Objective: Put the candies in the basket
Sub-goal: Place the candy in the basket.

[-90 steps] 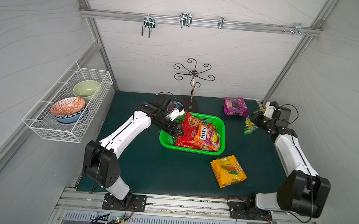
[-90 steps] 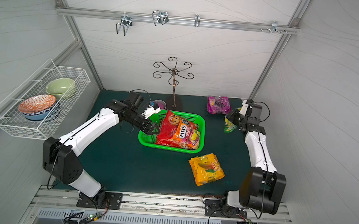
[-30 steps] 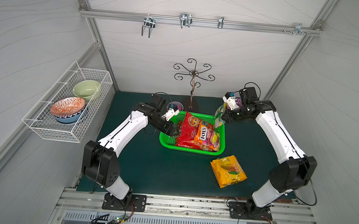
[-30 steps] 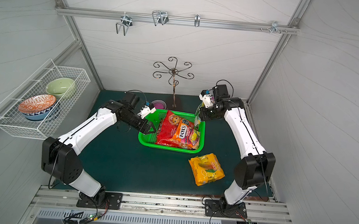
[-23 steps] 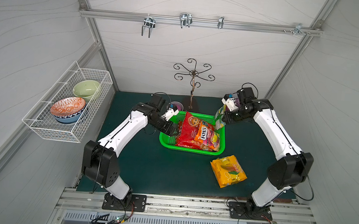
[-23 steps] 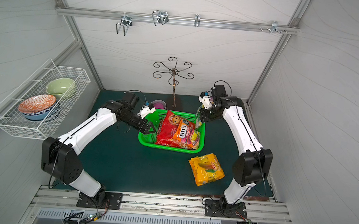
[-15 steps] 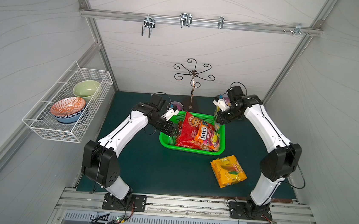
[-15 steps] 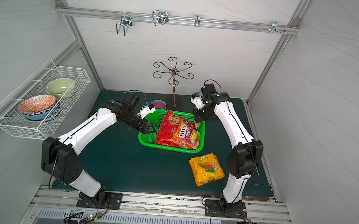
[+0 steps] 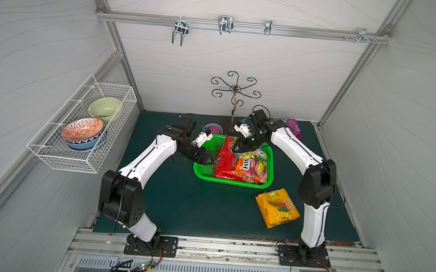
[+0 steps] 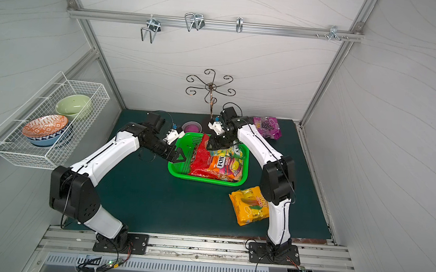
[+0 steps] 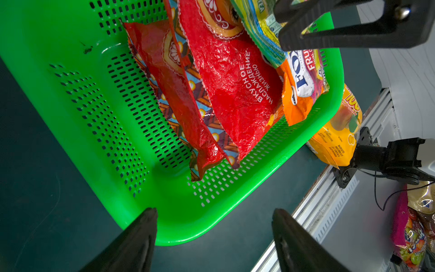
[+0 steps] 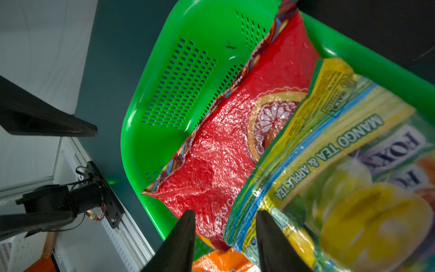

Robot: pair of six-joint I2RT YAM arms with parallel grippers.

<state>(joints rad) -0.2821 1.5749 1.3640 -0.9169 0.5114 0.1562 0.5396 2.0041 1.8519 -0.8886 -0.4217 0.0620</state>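
The right gripper (image 12: pixel 226 213) has swung in from the far right side and is over the basket (image 9: pixel 230 182). Its jaws have just parted, and the green candy bag (image 9: pixel 257 154) it carried now lies in there, on top of the red bag (image 9: pixel 224 160).

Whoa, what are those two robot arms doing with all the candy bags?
They're packing candy bags into the green basket. The right gripper is over it with its jaws apart, and the green bag lies just below, on top of the red bags and the orange bag. The left gripper hangs open by the rim, holding nothing. The yellow bag and the purple bag lie outside on the table.
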